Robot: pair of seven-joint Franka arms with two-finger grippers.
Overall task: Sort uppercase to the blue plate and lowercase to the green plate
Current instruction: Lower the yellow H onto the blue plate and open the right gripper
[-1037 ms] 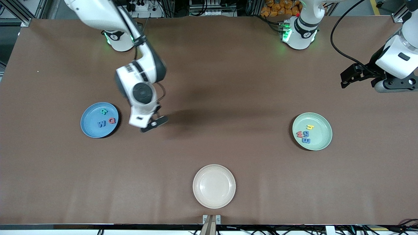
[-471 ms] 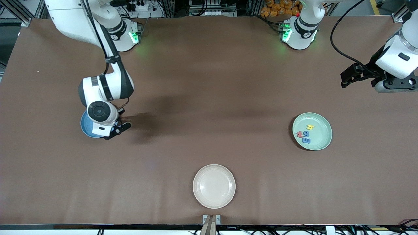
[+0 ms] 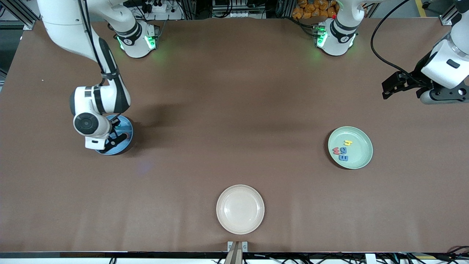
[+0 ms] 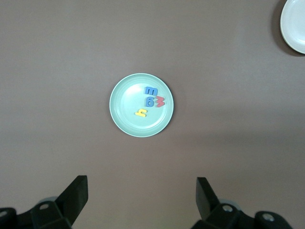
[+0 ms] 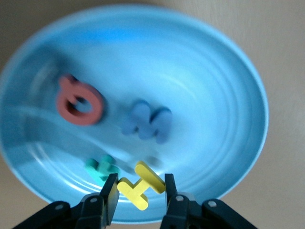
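Note:
My right gripper hangs low over the blue plate, shut on the yellow H, which sits tilted between its fingers. Under it in the plate lie the red Q, the blue W and the teal R. The green plate holds the lowercase: blue m, blue g, red w and a yellow letter. My left gripper waits open and empty, high over the left arm's end of the table.
A cream plate with nothing in it stands near the table's front edge, midway between the two coloured plates. The right arm's wrist covers much of the blue plate in the front view.
The right arm has swung from beside the blue plate to over it, toward the right arm's end of the table, and now hides most of it. The left arm has not moved.

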